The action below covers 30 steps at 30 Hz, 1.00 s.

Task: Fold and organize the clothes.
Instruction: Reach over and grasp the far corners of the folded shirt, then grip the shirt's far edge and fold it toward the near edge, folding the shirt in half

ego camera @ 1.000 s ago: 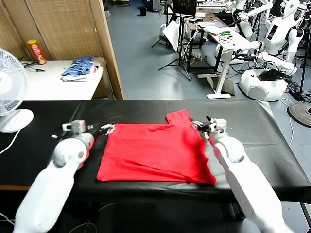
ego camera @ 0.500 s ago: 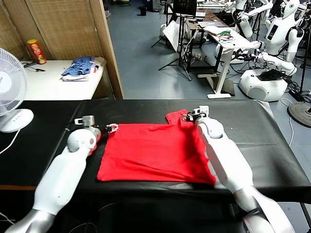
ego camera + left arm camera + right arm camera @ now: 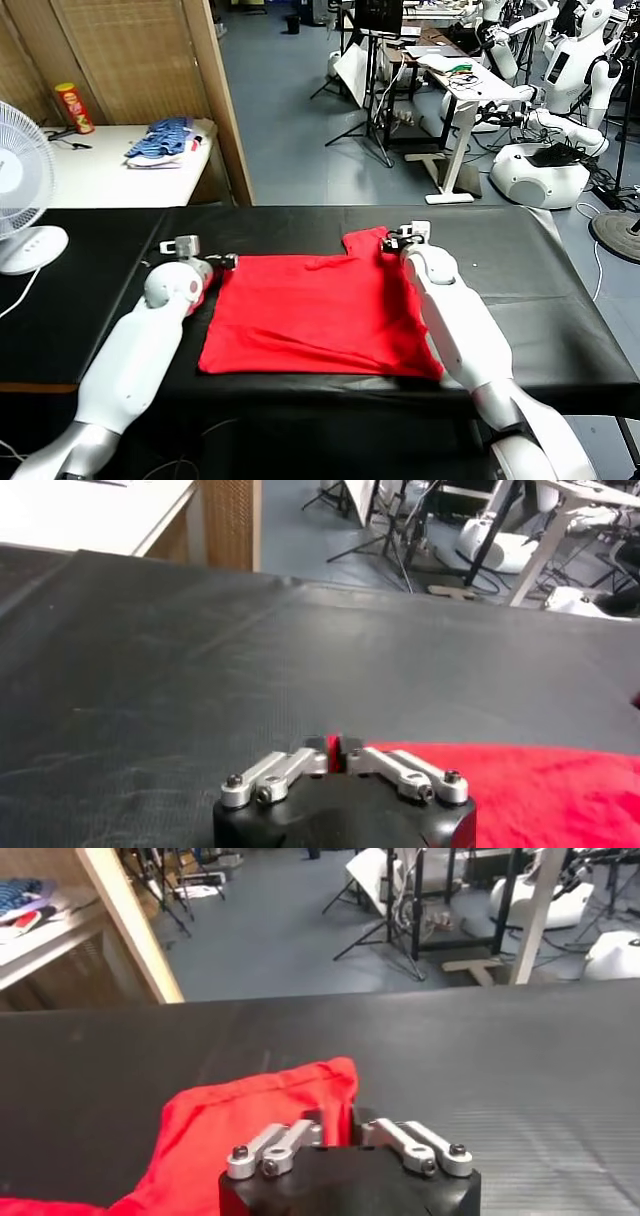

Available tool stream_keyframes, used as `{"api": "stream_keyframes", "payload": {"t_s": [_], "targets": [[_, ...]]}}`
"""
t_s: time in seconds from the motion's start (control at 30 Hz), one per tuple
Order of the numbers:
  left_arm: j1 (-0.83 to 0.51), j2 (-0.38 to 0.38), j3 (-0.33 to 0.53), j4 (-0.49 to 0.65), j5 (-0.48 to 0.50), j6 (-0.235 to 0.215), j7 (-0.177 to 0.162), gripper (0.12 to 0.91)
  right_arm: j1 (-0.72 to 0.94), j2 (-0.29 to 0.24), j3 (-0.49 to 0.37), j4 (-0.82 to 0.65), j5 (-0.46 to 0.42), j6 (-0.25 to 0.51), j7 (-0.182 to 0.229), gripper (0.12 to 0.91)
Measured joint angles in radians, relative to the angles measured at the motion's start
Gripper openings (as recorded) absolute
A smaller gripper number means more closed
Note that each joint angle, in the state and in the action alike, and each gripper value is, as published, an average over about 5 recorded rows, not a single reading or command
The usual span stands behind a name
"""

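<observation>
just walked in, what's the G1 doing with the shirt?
It is starting a fold. A red T-shirt lies spread flat on the black table. The left gripper is at the shirt's far left corner, and the right gripper is at the far right sleeve. Both have their jaws shut on the fabric edge. The cloth is not lifted yet. A blue striped clothes pile sits untouched on the white side table.

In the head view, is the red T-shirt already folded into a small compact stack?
No: the bright red cotton T-shirt lies spread nearly flat across the black table, with only one sleeve bunched at its far edge.
</observation>
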<state>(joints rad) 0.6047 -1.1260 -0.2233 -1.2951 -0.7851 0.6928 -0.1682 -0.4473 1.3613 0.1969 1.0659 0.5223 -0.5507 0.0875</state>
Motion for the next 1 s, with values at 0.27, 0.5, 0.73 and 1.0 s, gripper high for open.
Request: {"api": "stream_keyframes", "payload": {"t_s": [0.27, 0.5, 0.73, 1.0], "targets": [[0.025, 0.021, -0.034, -0.051, -0.019, 0.009, -0.008, 0.126, -0.072, -0.052, 0.036, 0.179, 0.051, 0.028, -0.022, 0.122], [0.082, 0.077, -0.063, -0.180, -0.049, 0.017, -0.010, 0.126, -0.213, -0.151, 0.063, 0.418, 0.103, -0.022, -0.005, 0.122], [0.211, 0.162, -0.104, -0.369, -0.084, 0.017, -0.014, 0.126, -0.370, -0.265, 0.095, 0.621, 0.129, -0.074, 0.031, 0.122], [0.399, 0.245, -0.166, -0.569, -0.082, 0.032, -0.034, 0.126, -0.492, -0.354, 0.124, 0.770, 0.150, -0.146, 0.044, 0.122]]}}
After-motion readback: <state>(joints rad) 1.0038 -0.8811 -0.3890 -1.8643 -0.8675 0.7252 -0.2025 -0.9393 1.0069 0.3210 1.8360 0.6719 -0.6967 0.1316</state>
